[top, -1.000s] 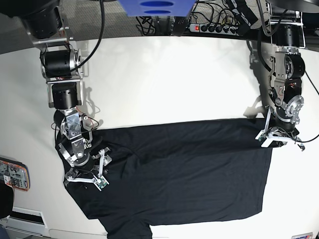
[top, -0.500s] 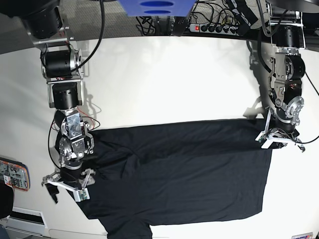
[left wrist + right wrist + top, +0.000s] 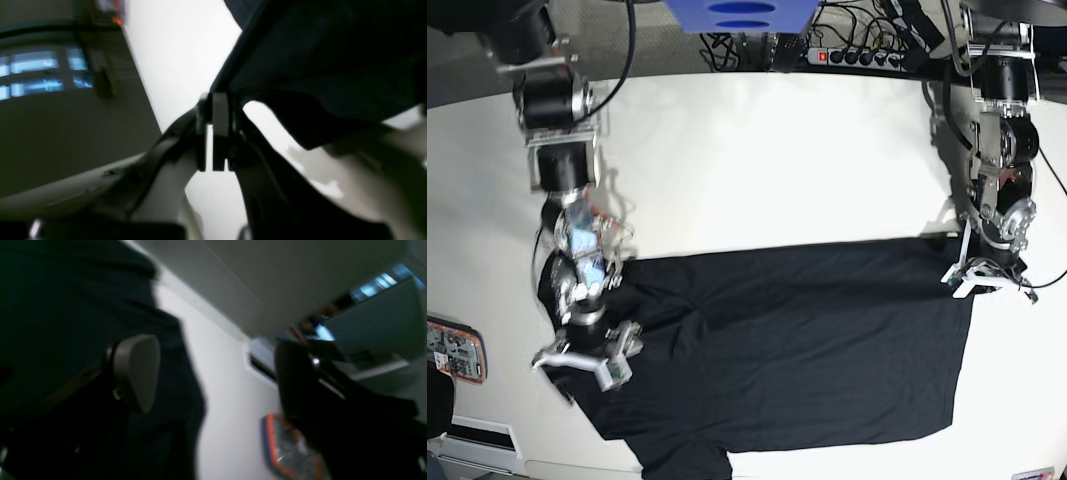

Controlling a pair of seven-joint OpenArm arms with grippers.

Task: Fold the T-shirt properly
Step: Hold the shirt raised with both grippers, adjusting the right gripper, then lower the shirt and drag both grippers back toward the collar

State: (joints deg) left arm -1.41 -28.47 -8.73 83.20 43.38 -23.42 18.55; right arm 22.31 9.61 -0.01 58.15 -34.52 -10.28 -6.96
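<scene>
Black T-shirt (image 3: 797, 345) long axis left-right | left gripper (image 3: 215, 133) clamped on far-right corner | right gripper (image 3: 587, 358) parted over left edge.

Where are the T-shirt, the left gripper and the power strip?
T-shirt (image 3: 807, 340), base view, middle of the cloth.
Left gripper (image 3: 213, 133), left wrist view, shut fingertips.
Power strip (image 3: 852, 57), base view, its sockets.

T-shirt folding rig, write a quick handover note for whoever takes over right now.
Left end effector: shut on the T-shirt, pinching its edge at the corner on the base view's right.
Right end effector: open, over the shirt's opposite end, gripping nothing.
The shirt lies spread flat on the white table, some wrinkles near the right arm.
Done: one corner gripped. Left: grip the other end, then every fold.
</scene>
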